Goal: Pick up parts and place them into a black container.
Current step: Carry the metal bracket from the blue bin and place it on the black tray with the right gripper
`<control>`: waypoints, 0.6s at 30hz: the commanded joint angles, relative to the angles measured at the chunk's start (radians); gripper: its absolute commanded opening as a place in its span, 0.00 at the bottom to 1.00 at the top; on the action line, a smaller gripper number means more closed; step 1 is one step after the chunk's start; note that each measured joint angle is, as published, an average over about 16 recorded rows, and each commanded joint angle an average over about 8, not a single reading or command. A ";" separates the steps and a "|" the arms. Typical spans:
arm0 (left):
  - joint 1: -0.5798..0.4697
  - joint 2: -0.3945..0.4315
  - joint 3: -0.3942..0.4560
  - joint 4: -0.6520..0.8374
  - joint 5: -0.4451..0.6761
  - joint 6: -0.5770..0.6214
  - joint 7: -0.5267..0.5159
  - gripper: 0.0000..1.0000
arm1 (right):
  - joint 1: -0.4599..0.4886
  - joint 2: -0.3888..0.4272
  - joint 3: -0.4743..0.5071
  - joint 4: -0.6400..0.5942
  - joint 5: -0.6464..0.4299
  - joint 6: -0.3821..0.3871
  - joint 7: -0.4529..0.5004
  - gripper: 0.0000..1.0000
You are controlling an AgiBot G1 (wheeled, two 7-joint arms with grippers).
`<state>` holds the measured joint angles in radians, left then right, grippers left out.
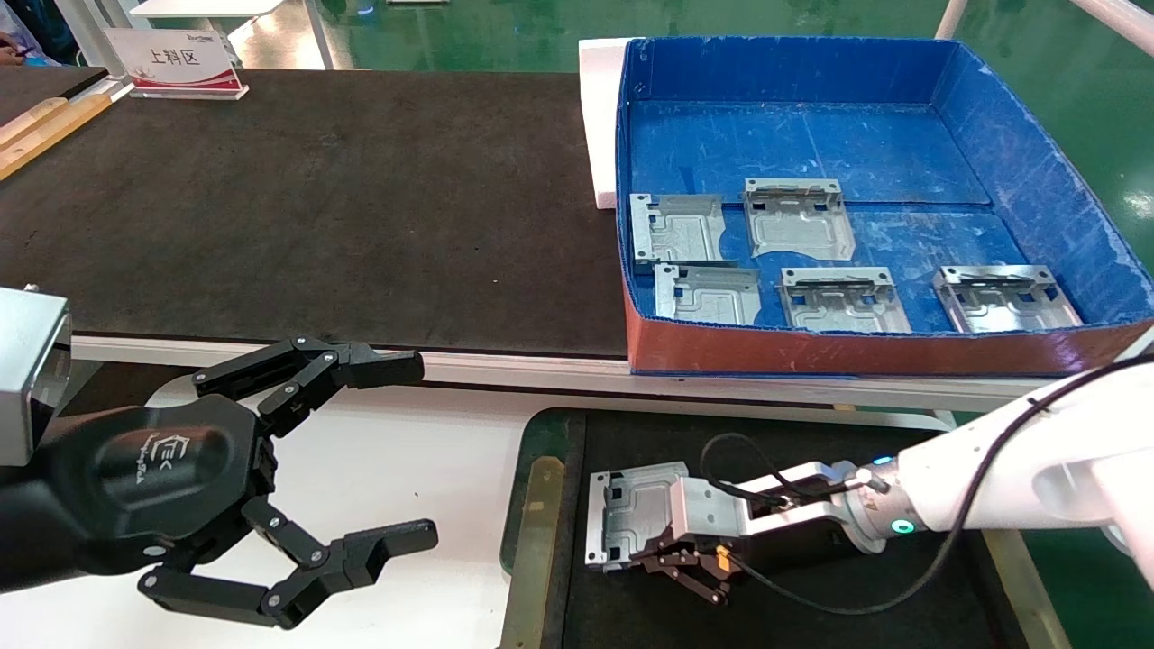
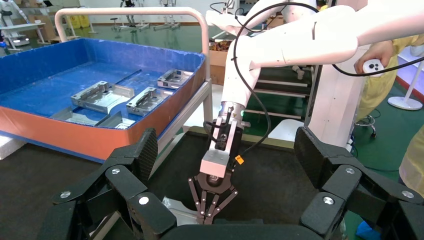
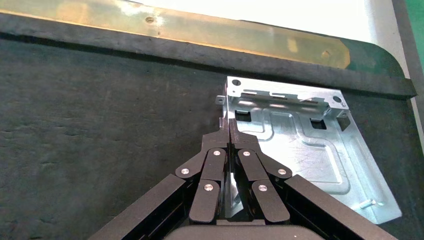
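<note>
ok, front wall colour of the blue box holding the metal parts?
Red-orange front wall; the rest of the blue corrugated box is blue. Head view shows it best.

White sign card with a red lower band, upper left of the head view, standing at the far edge of the table: Chinese text "上料区" in grey; a small logo line above it, too small to read. Left pincer, lower left: embossed logo on its black body, letters not clear enough to read. No other readable text, labels or numbers in any view.
</note>
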<state>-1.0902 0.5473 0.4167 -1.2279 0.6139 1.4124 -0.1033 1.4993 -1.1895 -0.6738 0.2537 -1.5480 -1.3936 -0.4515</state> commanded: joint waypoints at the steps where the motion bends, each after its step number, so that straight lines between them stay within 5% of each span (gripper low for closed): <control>1: 0.000 0.000 0.000 0.000 0.000 0.000 0.000 1.00 | 0.007 -0.010 -0.002 -0.020 -0.004 0.007 -0.014 0.00; 18: 0.000 0.000 0.000 0.000 0.000 0.000 0.000 1.00 | 0.049 -0.057 0.003 -0.148 -0.002 0.058 -0.079 0.00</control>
<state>-1.0902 0.5473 0.4167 -1.2279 0.6139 1.4124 -0.1033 1.5478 -1.2456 -0.6711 0.1079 -1.5497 -1.3376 -0.5292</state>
